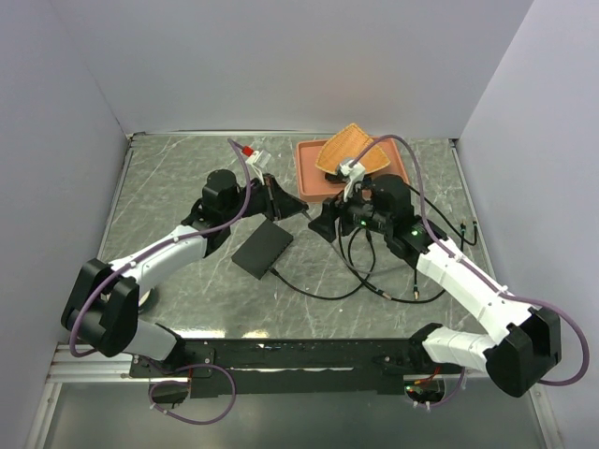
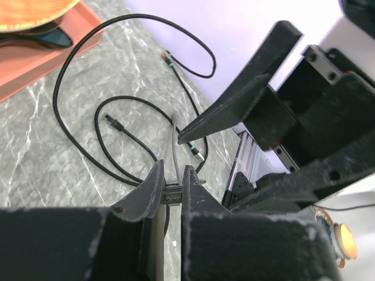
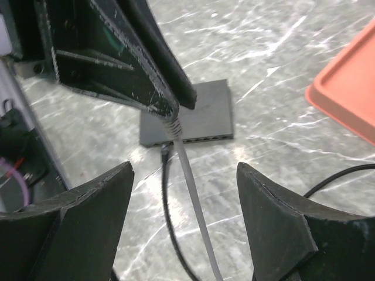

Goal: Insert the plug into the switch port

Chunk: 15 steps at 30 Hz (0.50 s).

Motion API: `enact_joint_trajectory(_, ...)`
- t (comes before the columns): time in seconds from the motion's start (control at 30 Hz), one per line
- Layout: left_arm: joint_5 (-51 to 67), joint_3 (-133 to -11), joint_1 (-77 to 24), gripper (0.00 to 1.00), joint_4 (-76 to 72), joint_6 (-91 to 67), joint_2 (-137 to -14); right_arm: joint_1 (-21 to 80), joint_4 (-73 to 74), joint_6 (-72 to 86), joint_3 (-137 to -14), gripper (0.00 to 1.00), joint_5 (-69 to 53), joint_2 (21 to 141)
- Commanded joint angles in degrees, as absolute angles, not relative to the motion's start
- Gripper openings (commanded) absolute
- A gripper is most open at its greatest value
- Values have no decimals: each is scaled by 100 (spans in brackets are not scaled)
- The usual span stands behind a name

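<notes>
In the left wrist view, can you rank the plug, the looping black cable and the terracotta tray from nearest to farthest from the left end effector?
1. plug: pinched between the fingers of the left end effector, at the bottom centre.
2. black cable: looped loosely just beyond, in the middle of the view and to the left.
3. terracotta tray: farthest, in the upper left corner.

A robotics lab cell: plain pale walls [image 1: 281,56] enclose the grey marbled counter [image 1: 178,178] on three sides; left arm [image 1: 164,254] and right arm [image 1: 463,279] sit bolted to a rail [image 1: 299,355] at its near edge.
</notes>
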<state>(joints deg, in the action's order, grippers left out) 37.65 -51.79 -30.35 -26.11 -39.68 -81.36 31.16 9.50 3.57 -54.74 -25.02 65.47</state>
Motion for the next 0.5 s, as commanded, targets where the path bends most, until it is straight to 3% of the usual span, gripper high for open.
enact_joint_trajectory(0.0, 3366, -5440, -3111, 1, -2356, -4175, -7919, 3427, 747, 299, -5958, 79, -1829, 6793)
enact_joint_trajectory(0.23, 3367, -5458, -3138, 1, -2347, -4193, -7866, 4165, 765, 141, -6336, 75, -1125, 7259)
enact_joint_trajectory(0.3, 3375, -5423, -3138, 1, -2373, -4184, -7823, 4192, 765, 141, -6363, 69, -1011, 7347)
enact_joint_trajectory(0.37, 3349, -5431, -3138, 1, -2295, -4149, -7805, 4201, 730, 184, -6372, 51, -897, 7356)
enact_joint_trajectory(0.47, 3357, -5432, -3138, 1, -2294, -4148, -7778, 4201, 651, 158, -6311, 38, -888, 7330)
